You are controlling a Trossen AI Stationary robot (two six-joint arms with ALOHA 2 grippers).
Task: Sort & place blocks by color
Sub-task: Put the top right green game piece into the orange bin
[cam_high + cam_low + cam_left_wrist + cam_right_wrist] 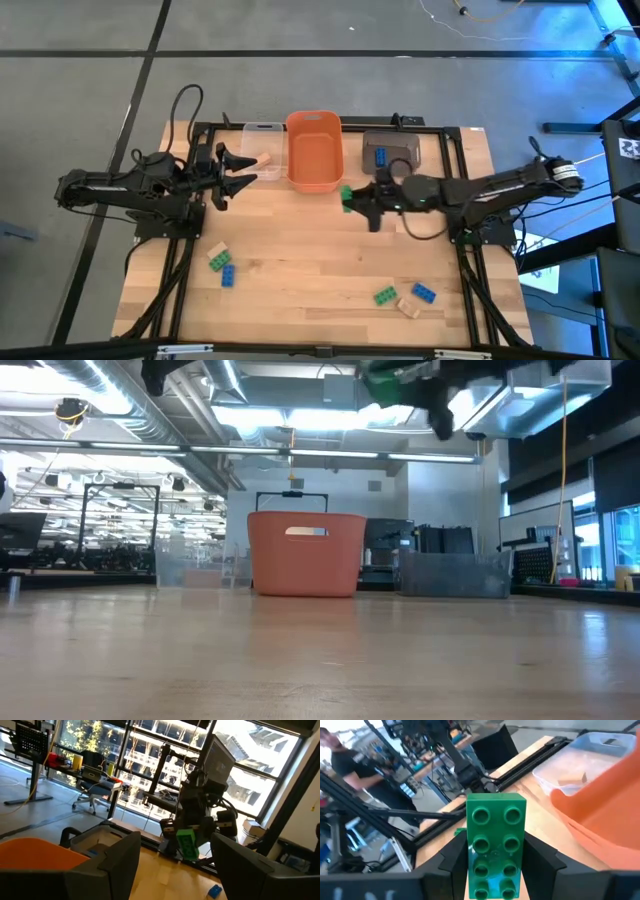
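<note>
The sorting looks partly done. In the high view, three bins stand in a row at the far edge of the wooden surface: a clear bin with one tan block inside, an orange bin that looks empty, and a grey-brown bin with one blue block in it. So two blocks appear to be sorted already.

The right claw is clamped on a green block, which sits upright between its fingers in the right wrist view. From above, that block hangs in the air just beside the near right corner of the orange bin, not yet over it. Judging by this, green is meant for the orange bin and the drop is the step in hand.

The left claw hovers beside the clear bin with its fingers spread wide and nothing between them.

Six blocks lie loose on the near part of the surface. On the left is a cluster of a tan block, a green block and a blue block. On the right is a second cluster of a green block, a blue block and a tan block. Counting the carried one, seven blocks remain to be binned, so the job seems well short of halfway.
</note>
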